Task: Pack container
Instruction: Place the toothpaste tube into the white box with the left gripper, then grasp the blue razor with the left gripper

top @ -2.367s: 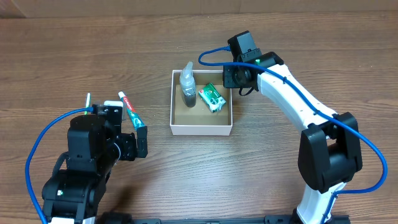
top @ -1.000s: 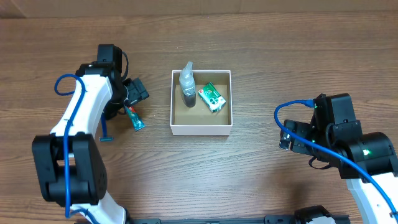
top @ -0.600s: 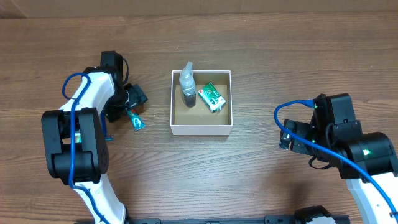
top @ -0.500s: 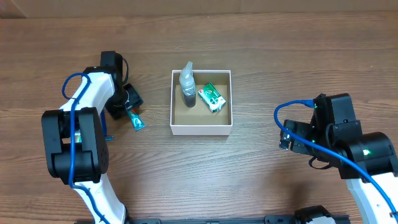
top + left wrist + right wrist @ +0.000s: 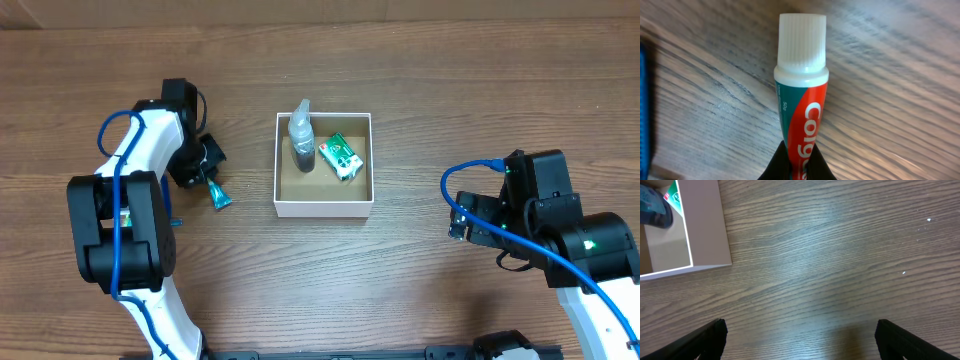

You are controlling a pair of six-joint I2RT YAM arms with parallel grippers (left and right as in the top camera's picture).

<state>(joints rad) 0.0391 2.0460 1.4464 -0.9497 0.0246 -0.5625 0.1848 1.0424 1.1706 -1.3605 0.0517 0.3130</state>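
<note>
The container (image 5: 323,209), a white-walled square box with a brown inside, stands mid-table and holds a grey spray bottle (image 5: 301,140) and a green packet (image 5: 341,156). Left of it, my left gripper (image 5: 207,168) is shut on a red and teal toothpaste tube (image 5: 218,194) that lies on the wood. In the left wrist view the tube (image 5: 801,100) points away with its white cap far, pinched at its lower part by my left gripper (image 5: 799,159). My right gripper (image 5: 461,221) stands open over bare table to the right, nothing between its fingers (image 5: 710,336). The container's corner (image 5: 702,225) shows at top left there.
A blue object (image 5: 644,105) lies just left of the tube in the left wrist view; a bit of it shows beside the left arm (image 5: 173,222). Wood table runs between the container and the right arm.
The left gripper has closed from wide open onto the toothpaste tube, which has shifted slightly. The right arm has not moved since a second ago.
</note>
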